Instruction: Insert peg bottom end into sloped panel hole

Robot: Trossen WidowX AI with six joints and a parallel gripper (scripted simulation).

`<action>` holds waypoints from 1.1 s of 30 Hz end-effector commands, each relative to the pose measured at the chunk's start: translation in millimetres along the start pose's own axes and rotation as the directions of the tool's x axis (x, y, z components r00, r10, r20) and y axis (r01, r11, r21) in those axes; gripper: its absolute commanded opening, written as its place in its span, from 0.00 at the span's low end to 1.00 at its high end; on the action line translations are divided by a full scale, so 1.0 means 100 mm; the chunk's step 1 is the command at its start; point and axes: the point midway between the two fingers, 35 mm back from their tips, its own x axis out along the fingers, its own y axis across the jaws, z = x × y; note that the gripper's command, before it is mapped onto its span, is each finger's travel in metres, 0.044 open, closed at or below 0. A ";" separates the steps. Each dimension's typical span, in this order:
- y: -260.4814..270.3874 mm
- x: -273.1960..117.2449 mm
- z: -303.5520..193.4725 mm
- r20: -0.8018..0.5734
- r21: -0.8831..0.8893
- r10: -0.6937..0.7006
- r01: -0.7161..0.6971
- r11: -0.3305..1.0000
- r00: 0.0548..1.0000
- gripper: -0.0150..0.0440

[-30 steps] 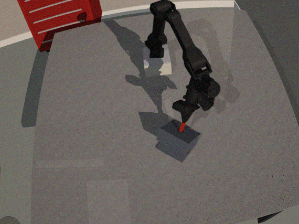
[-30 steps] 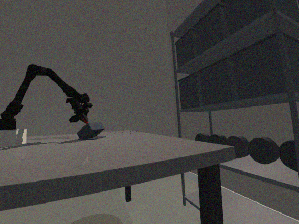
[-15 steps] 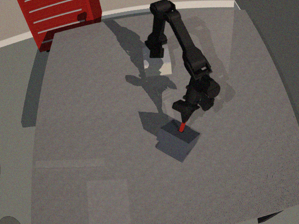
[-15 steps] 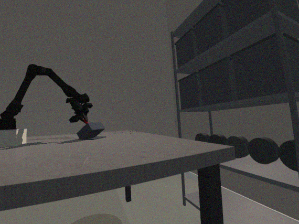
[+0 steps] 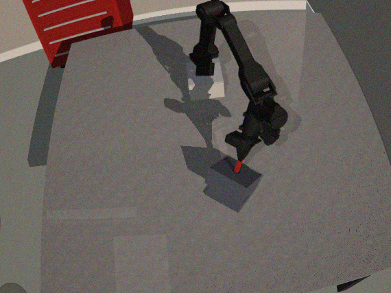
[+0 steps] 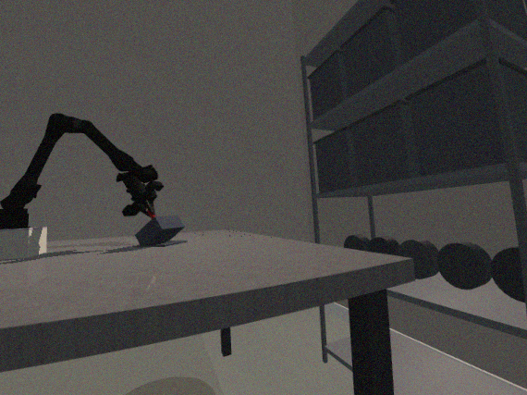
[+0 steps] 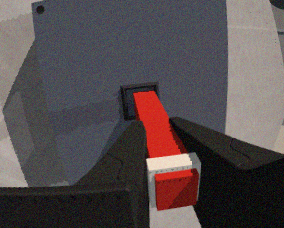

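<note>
The red square-sided peg (image 5: 238,167) (image 6: 152,215) (image 7: 156,120) has a white band near its top end. My gripper (image 5: 241,159) (image 7: 155,129) is shut on the peg and holds it tilted, its bottom end toward the sloped panel (image 5: 254,177) (image 6: 156,233) (image 7: 185,45). The square hole (image 7: 128,102) has a dark rim in the grey-blue face. In the wrist view the peg's bottom end overlaps the right part of the hole, with dark opening showing on its left. The peg's sides look roughly in line with the hole's. Whether its tip is inside cannot be told.
The sloped panel's block sits on the grey table (image 5: 103,172) (image 6: 231,274). The arm's base stands on a pale block (image 5: 217,90) (image 6: 18,242) at the back. A red drawer cabinet (image 5: 79,11) stands beyond the table, and a shelf rack (image 6: 402,81) stands behind it in the exterior view.
</note>
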 end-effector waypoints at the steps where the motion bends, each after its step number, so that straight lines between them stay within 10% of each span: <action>1: 0.02 0.03 0.00 -0.003 -0.007 0.006 -0.006 1.000 1.000 0.25; 33: -0.02 0.13 0.00 -0.003 -0.007 0.005 -0.005 1.000 1.000 0.25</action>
